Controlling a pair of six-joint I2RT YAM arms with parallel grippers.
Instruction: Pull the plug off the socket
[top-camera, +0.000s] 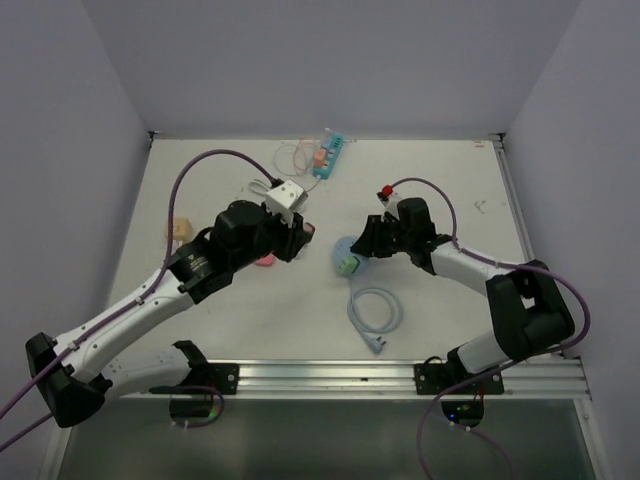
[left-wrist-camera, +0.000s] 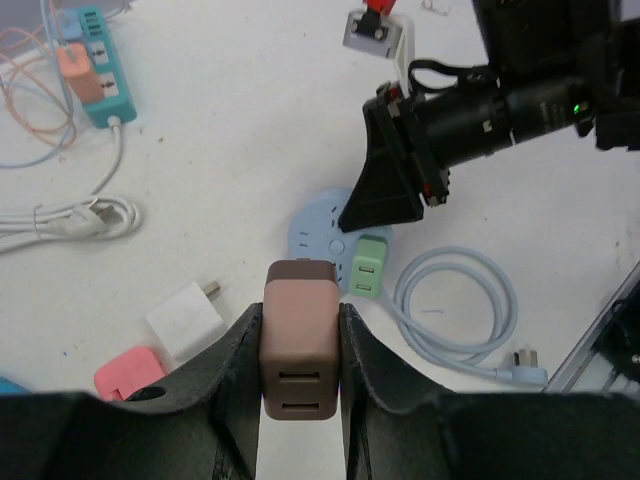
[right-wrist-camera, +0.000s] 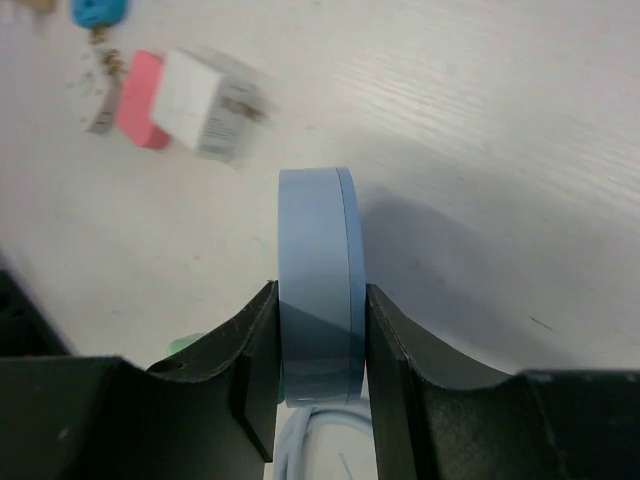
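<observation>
Two pincers are both closed on something over the white counter (top-camera: 440, 180). The left pincer (top-camera: 300, 235) is clamped on a brown plug (left-wrist-camera: 300, 340), one finger against each side of it. The wrist view shows the plug's face with two slots turned toward the camera. This plug sits apart from the round light-blue socket (left-wrist-camera: 315, 222), just to its left in the top view.

The right pincer (right-wrist-camera: 320, 300) grips the socket by its rim. Its own camera sees the disc edge-on and upright between the fingers, so the socket is tilted up off the counter rather than lying flat. A green plug (left-wrist-camera: 369, 266) sits against the near side of the socket. I cannot tell whether its pins are fully seated.

From the socket a pale-blue cable (left-wrist-camera: 455, 312) coils toward the near edge, ending in a plug of its own (left-wrist-camera: 523, 366).

On the counter near the left pincer lie a white charger (left-wrist-camera: 185, 320) and a pink adapter (left-wrist-camera: 128, 372), just beside each other. At the far side rests a teal power strip (left-wrist-camera: 98, 60) with an orange plug (left-wrist-camera: 78, 72) on it. Near it lie a white cord (left-wrist-camera: 70, 220) and thin orange wire loops (left-wrist-camera: 30, 90).
</observation>
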